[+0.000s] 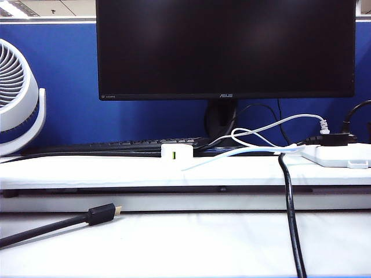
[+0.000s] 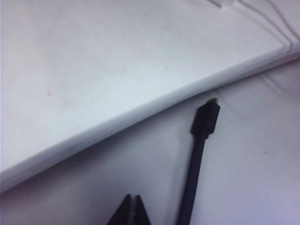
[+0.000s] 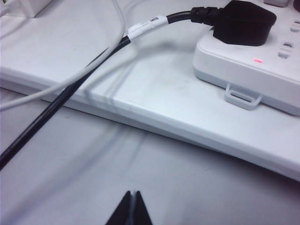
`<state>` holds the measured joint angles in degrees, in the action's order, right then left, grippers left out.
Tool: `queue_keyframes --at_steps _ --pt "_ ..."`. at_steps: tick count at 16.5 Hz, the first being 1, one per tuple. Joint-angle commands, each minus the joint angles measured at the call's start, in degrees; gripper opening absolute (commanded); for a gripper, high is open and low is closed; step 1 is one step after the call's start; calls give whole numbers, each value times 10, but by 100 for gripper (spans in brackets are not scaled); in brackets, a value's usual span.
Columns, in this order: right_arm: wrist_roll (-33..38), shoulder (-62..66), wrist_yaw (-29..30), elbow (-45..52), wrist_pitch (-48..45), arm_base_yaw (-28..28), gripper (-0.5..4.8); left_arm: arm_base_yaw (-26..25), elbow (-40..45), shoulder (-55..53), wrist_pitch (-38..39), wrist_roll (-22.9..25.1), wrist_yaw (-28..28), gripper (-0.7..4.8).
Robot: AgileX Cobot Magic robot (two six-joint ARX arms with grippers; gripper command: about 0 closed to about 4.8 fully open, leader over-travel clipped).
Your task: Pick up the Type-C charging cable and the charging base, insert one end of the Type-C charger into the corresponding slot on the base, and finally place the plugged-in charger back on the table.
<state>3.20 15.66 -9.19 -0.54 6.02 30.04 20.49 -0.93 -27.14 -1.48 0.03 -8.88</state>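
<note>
The charging base [image 1: 177,153], a small white block with a green port, stands on the raised white shelf below the monitor. The Type-C charging cable [image 1: 243,153] lies limp on the table at front left, below that shelf. Neither gripper shows in the exterior view. My left gripper [image 2: 132,211] is shut and empty, low over the table [image 2: 243,187], next to the black gold-tipped plug [image 2: 206,119]. My right gripper [image 3: 132,208] is also shut and empty, over the table in front of the shelf edge. A thin pale cable [image 3: 70,84] crosses the shelf there.
A white power strip [image 1: 342,155] [image 3: 248,70] with a black plug [image 3: 241,21] sits at the shelf's right end. Its thick black cable [image 1: 290,214] drops over the front table. A black gold-tipped cable [image 1: 87,217] lies front left. Monitor, keyboard and fan [image 1: 17,98] stand behind.
</note>
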Motion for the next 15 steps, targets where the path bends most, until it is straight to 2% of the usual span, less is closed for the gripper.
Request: queue_keyframes --at_steps 1,3,6,7,8,9,11,12,13,14,15 --pt "1 0 1 3 -9 1 -5 0 -3 1 -10 -5 -3 -4" --pt "1 -13 2 5 -11 0 -5 0 -3 1 -10 -5 -3 -4" --pt "1 -99 3 5 -3 -3 -5 0 -3 1 -10 -5 -2 -4" --pt "1 -159 2 5 10 -18 -6 2 -2 1 -10 -5 -1 -4" --pt "1 -155 3 5 0 -53 -5 5 2 11 -15 -5 -3 -4" --pt "1 -156 3 5 3 -63 -6 5 5 15 -18 -5 -2 -4" --pt "0 -156 0 5 2 -122 -5 -1 5 116 -21 -5 31 -4" --pt "0 -156 6 5 29 -138 -5 -6 5 253 51 -5 67 -4" --pt "0 -156 15 5 27 -138 -5 -9 5 270 70 -5 67 -4" --pt "0 -156 41 5 28 -141 -5 -20 4 272 83 -5 68 -4" --pt "0 -156 108 5 40 -195 -5 -148 4 271 113 -5 61 -4"
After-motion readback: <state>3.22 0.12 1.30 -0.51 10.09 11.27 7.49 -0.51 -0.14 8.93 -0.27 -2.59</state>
